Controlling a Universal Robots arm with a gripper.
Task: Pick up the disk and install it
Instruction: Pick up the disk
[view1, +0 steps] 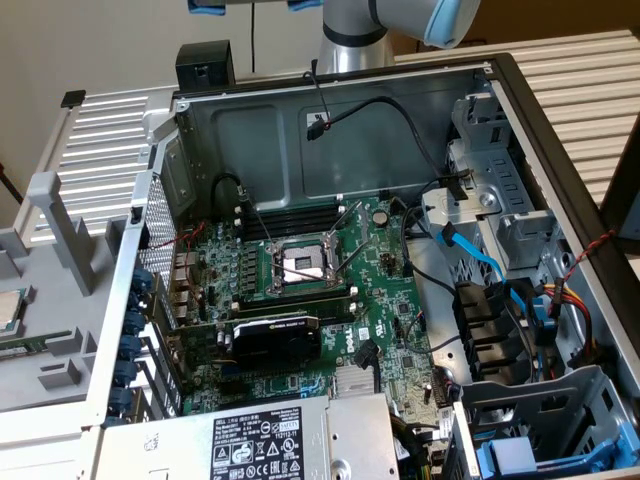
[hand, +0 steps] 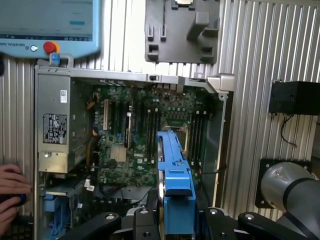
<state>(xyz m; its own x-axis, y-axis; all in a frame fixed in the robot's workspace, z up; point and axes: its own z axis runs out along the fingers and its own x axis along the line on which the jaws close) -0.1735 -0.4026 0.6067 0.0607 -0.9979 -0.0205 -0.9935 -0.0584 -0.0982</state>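
As the gripper (hand: 176, 222) hangs above an open computer case (view1: 330, 130), its jaws are clamped on the disk (hand: 175, 165). The wrist view sees the disk edge-on, with a bright blue rail facing the camera over the green motherboard (view1: 400, 330).

The words "UNIVERSAL ROBOTS" can be read on a teach pendant (hand: 45, 20) lying beside the case, next to its red button (hand: 49, 47). A black-and-white label (view1: 262, 445) covers the grey power supply (view1: 330, 440) at the near edge of the exterior view; its barcode and warning symbols show, but the print is too small to read. White lettering on the black graphics card (view1: 275, 340) is likewise illegible.

A processor socket (view1: 300, 262) sits at the middle of the board, and blue cables (view1: 470, 262) run along the exterior view's right.

The case lies on its side on a ribbed metal table (view1: 110, 130), with a pale wall (view1: 80, 40) behind it. A grey fixture (hand: 182, 30) rests on the table near the case, and a person's hand (hand: 11, 192) is at the table's edge.
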